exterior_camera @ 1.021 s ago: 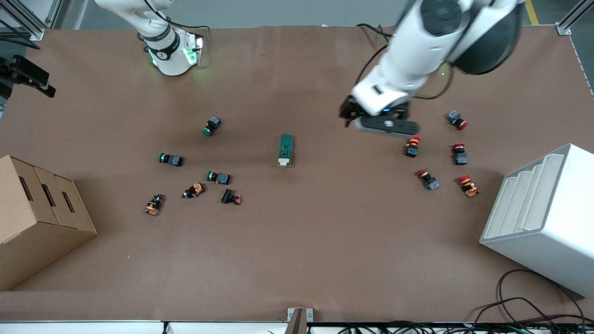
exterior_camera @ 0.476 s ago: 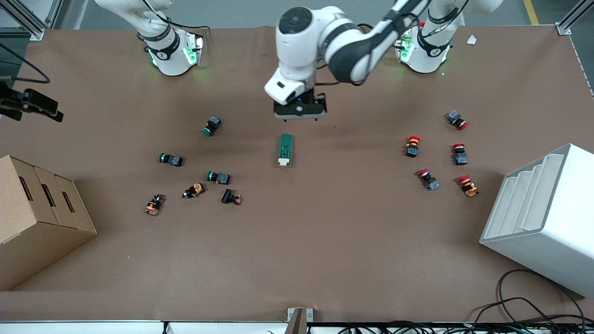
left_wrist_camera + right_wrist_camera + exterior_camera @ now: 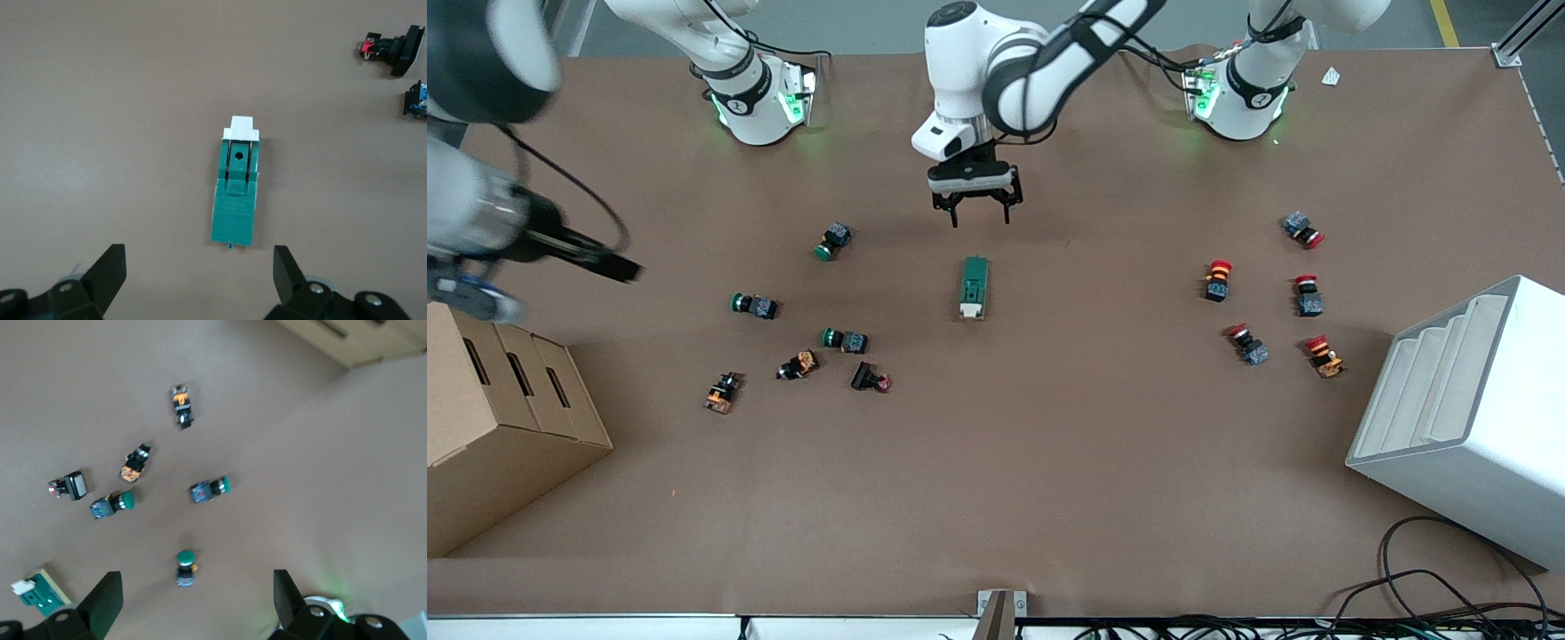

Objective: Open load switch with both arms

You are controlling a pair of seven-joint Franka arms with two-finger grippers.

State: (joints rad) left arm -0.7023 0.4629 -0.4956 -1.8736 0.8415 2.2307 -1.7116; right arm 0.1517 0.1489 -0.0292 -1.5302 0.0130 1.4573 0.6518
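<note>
One load switch [image 3: 975,287]. Eleven small push buttons: three green-capped push buttons [image 3: 831,242] [image 3: 754,306] [image 3: 845,340], five red-capped push buttons [image 3: 1303,229] [image 3: 1216,280] [image 3: 1307,295] [image 3: 1248,345] [image 3: 1323,356], three orange or black push buttons [image 3: 798,364] [image 3: 722,392] [image 3: 870,379]. One cardboard box [image 3: 480,427], one white rack [image 3: 1476,418].

The left hand [image 3: 199,280] hovers with fingers [image 3: 107,273] spread wide over the brown worktop [image 3: 100,120]. The load switch [image 3: 237,190] lies flat between them, untouched. Two small parts [image 3: 393,50], probably push buttons, lie well apart from it.
</note>
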